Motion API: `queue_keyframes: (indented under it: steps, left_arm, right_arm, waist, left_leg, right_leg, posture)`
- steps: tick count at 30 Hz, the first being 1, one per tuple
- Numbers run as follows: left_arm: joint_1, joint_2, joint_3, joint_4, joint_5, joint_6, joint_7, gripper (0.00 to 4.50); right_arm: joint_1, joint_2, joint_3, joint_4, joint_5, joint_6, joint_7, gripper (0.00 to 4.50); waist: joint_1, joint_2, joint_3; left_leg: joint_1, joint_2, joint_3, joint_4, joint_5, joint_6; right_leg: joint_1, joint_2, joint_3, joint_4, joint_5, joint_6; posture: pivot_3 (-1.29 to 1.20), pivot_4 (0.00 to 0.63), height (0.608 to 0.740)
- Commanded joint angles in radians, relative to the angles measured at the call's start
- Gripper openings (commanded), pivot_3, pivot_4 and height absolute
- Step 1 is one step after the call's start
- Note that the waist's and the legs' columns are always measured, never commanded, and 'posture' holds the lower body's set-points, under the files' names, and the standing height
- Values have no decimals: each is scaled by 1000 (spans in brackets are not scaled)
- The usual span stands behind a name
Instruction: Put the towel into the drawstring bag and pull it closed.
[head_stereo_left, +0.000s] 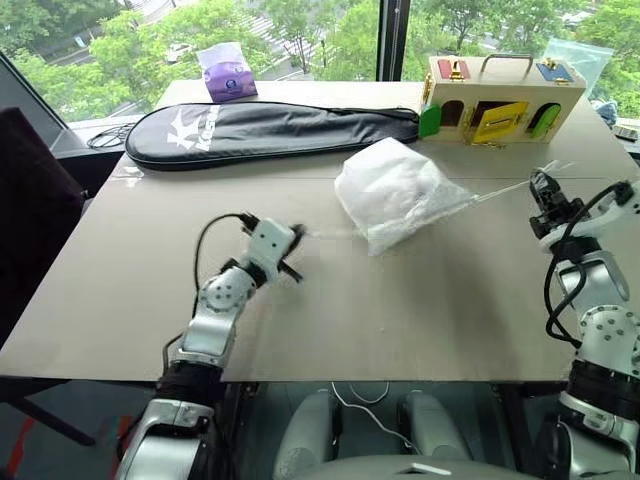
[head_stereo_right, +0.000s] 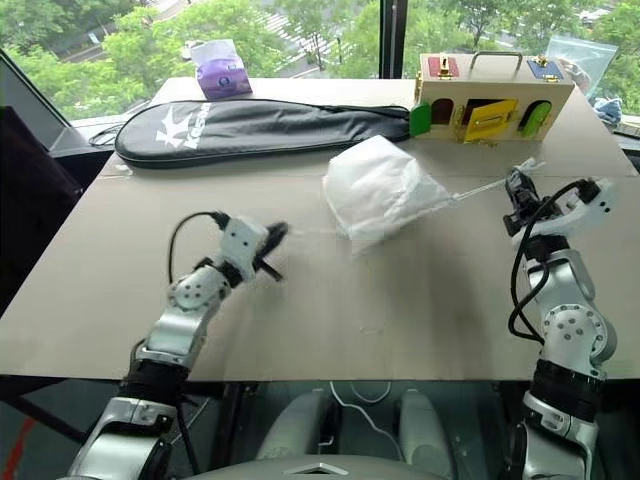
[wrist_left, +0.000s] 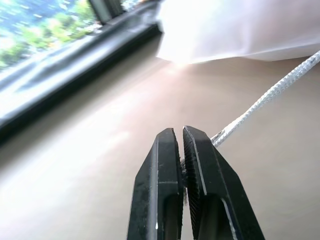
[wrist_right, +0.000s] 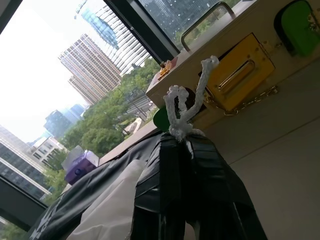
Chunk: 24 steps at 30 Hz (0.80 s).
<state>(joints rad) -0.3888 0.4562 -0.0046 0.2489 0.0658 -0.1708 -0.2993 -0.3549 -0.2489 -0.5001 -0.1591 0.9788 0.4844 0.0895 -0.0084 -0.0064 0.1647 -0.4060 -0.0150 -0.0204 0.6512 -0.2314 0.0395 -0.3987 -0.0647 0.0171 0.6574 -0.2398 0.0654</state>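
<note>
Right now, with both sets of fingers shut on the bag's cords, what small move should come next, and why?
Probably draw the two hands a little further apart. The left gripper and the right gripper each pinch a cord, and the drawstring bag lies full between them, cords running out to either side, so outward pull should cinch its mouth.

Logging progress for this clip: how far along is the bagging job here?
The drawstring bag lies bulged on the table, so the towel is probably inside, though hidden. In hand: the left gripper and right gripper are each shut on a cord end. Left: pulling apart until the mouth cinches.
</note>
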Motion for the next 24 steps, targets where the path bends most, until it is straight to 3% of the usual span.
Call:
queue_keyframes:
  steps: [1, 3, 14, 24]
  left_arm:
    - [-117, 44, 111, 6, 84, -60, 202, 39]
    - [-171, 69, 143, 24, 112, -68, 271, 39]
    - [-330, 167, 212, 138, 187, -79, 489, 39]
    - [-320, 75, 386, 271, -8, 125, 663, 39]
  right_arm:
    - [-57, -25, -44, -13, -1, -74, 16, 0]
    - [-86, -27, -50, -14, 6, -93, 16, 0]
    - [-140, -30, -92, 0, 21, -172, -32, 0]
    - [-188, -53, -268, 174, -16, -362, -264, 0]
  waist:
    - [0, -1, 0]
    - [-1, -1, 0]
    - [-3, -2, 1]
    - [-4, -3, 2]
  left_leg:
    - [-3, 0, 0, 1, 0, 0]
    - [-10, -1, 0, 2, 0, 0]
    - [-12, -1, 1, -2, 0, 0]
    - [-11, -2, 2, -1, 0, 0]
  right_leg:
    - [-3, 0, -1, 0, 0, 0]
    - [-9, 0, 0, 1, 1, 0]
    - [-14, -2, 0, 1, 0, 0]
    - [-14, -2, 0, 4, 1, 1]
  posture:
    - [0, 150, 740]
    - [0, 150, 740]
    - [0, 150, 740]
    - [0, 150, 740]
